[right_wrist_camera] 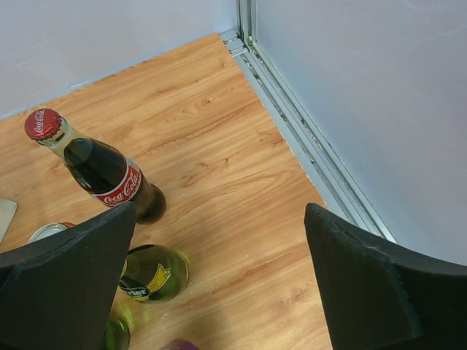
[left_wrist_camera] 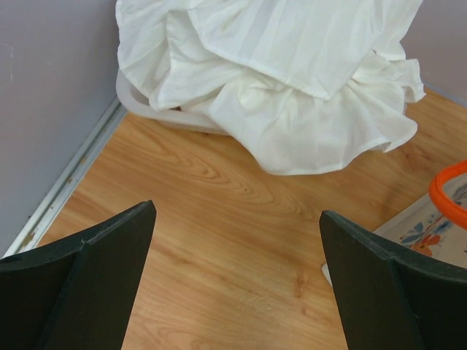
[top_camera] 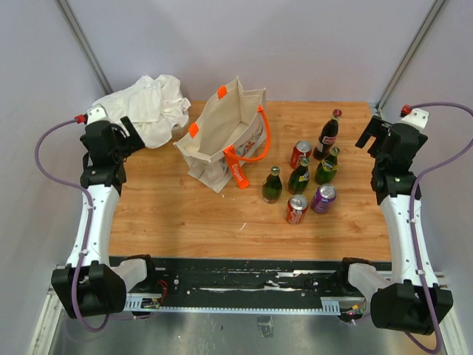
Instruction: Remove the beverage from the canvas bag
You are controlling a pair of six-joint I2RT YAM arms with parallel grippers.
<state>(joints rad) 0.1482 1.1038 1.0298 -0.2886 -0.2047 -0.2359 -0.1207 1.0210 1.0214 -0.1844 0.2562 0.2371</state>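
The cream canvas bag with orange handles stands open at the back middle of the table. No drink shows in the part of its inside that I can see. A corner of it and an orange handle show at the right edge of the left wrist view. My left gripper is open and empty over bare wood, left of the bag and just in front of the white cloth. My right gripper is open and empty at the back right, beside the cola bottle.
A white cloth heap lies at the back left. Right of the bag stand three green bottles, two red cans and a purple can. A metal rail runs along the right wall.
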